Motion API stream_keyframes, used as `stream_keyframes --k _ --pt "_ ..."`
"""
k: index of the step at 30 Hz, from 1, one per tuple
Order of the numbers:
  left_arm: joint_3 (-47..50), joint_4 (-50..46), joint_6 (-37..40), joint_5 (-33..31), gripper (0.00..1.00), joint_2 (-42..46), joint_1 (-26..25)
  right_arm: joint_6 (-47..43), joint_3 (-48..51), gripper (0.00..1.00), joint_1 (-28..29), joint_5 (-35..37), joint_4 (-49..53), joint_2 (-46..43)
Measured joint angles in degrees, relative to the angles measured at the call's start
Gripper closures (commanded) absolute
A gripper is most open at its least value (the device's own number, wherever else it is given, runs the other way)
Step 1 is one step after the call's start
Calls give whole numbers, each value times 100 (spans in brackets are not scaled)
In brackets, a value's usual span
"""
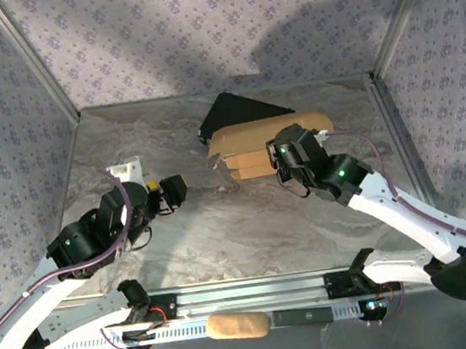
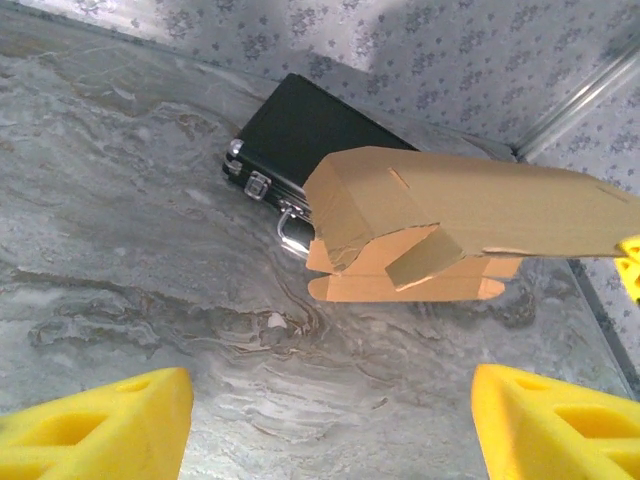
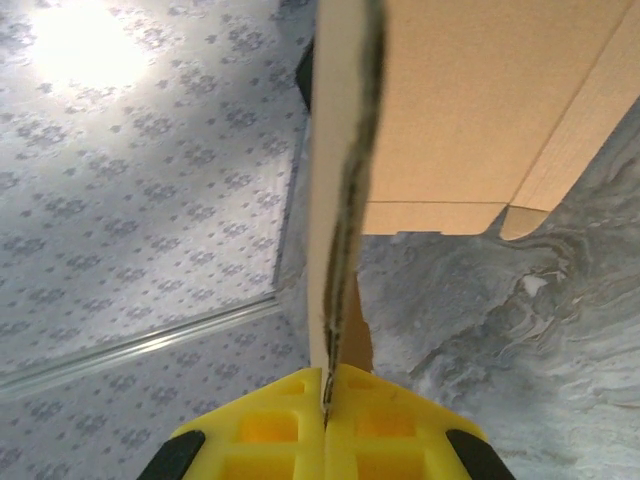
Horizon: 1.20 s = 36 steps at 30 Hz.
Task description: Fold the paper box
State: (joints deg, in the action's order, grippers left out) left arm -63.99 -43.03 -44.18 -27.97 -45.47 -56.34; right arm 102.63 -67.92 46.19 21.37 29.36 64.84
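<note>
The paper box [image 1: 255, 144] is tan cardboard, partly folded, at the back middle of the marble table; its flaps stick out to the left and front. My right gripper [image 1: 281, 162] is shut on a thin upright panel of the paper box [image 3: 470, 110], and the right wrist view has the yellow fingertips [image 3: 280, 430] pressed together on the cardboard's edge. Well to the left, my left gripper [image 1: 167, 191] stands open and apart from the box. In the left wrist view the box [image 2: 450, 215] lies ahead, beyond the spread yellow fingertips [image 2: 100, 425], with bare table between them.
A black hard case [image 1: 238, 110] with metal latches [image 2: 258, 185] lies behind and partly under the box. Patterned walls and metal posts close in the table on three sides. A tan roll [image 1: 239, 325] rests on the rail between the arm bases.
</note>
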Motion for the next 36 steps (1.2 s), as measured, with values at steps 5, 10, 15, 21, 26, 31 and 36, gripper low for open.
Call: stream_keyframes --k 5,10,15,21,26,31,36 --pt "111 415 957 232 20 -446 9 -2 -7 100 -116 -155 11 -208" --pt "286 1147 2520 199 13 -1480 9 -4 -17 100 -402 -426 85 -212" --pt "1390 2444 3950 92 7 -1690 9 -20 -114 100 -621 -717 214 -212" --pt "2317 3901 4894 175 6 -1648 321 -22 -190 100 -837 -1016 269 -264" --pt "2317 4870 5136 479 6 -1853 691 -20 -229 100 -942 -1239 404 -317" --pt "2138 5248 5169 966 8 -2142 870 -17 -232 100 -1012 -1388 487 -337" --pt "1851 5482 5154 1235 24 -2444 920 -20 -240 100 -1040 -1517 520 -337"
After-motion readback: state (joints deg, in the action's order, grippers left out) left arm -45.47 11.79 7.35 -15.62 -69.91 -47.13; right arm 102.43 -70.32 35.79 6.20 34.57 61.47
